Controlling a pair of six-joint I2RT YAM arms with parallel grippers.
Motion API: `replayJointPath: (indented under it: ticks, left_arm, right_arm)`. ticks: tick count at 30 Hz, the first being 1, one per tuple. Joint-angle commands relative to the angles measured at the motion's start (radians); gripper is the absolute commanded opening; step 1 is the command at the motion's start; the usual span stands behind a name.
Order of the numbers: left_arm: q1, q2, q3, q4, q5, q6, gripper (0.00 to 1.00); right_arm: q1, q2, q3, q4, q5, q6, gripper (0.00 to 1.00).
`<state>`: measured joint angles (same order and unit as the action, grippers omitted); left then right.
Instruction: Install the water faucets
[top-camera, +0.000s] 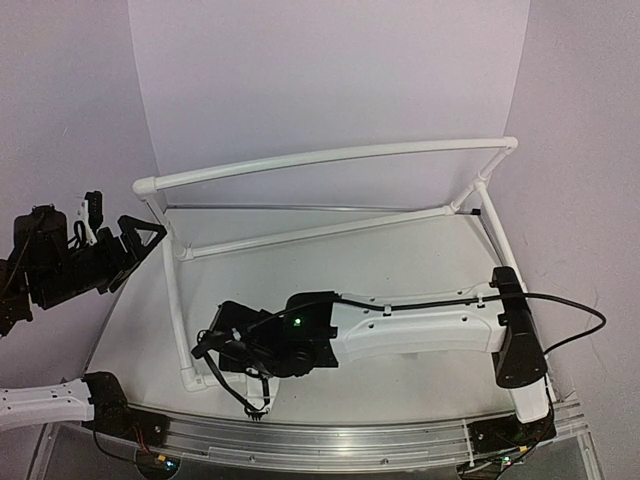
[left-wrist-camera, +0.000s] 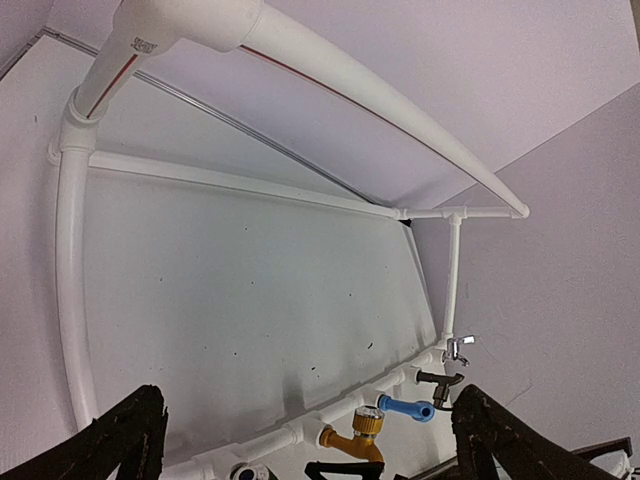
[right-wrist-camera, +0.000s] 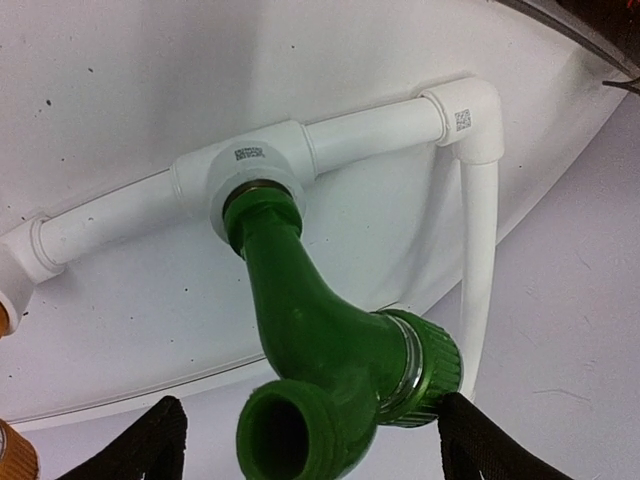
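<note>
Green faucet (right-wrist-camera: 320, 340) seated in a tee of the white pipe frame (right-wrist-camera: 480, 230), beside its corner elbow; right gripper (right-wrist-camera: 310, 445) with 2 fingers spread either side of it, the right-hand finger possibly touching its collar; left gripper (left-wrist-camera: 305, 445) spread wide, well apart

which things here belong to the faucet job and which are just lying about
Job:
green faucet
golden-orange faucet
blue faucet
dark grey faucet
silver faucet
white pipe frame, their mount

Just there:
table
metal rail at the near edge
</note>
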<state>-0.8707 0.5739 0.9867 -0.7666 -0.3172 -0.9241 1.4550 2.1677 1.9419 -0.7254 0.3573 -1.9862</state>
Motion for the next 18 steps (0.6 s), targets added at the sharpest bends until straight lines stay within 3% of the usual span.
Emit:
replayJointPath:
  ticks: [1,9,18]
  left_arm:
    - [0.001,-0.012,-0.002,0.016,-0.008,-0.004,1.0]
    - [0.001,-0.013,-0.007,0.017,-0.013,-0.002,1.0]
    - [0.001,-0.01,0.0,0.017,-0.013,0.001,1.0]
  right_arm:
    - [0.002,-0.012,0.013,0.005,-0.016,-0.224,0.84]
    - [0.002,-0.018,-0.009,0.026,-0.046,-0.256,0.94]
    - [0.003,0.006,-0.005,0.039,-0.062,-0.294,0.91]
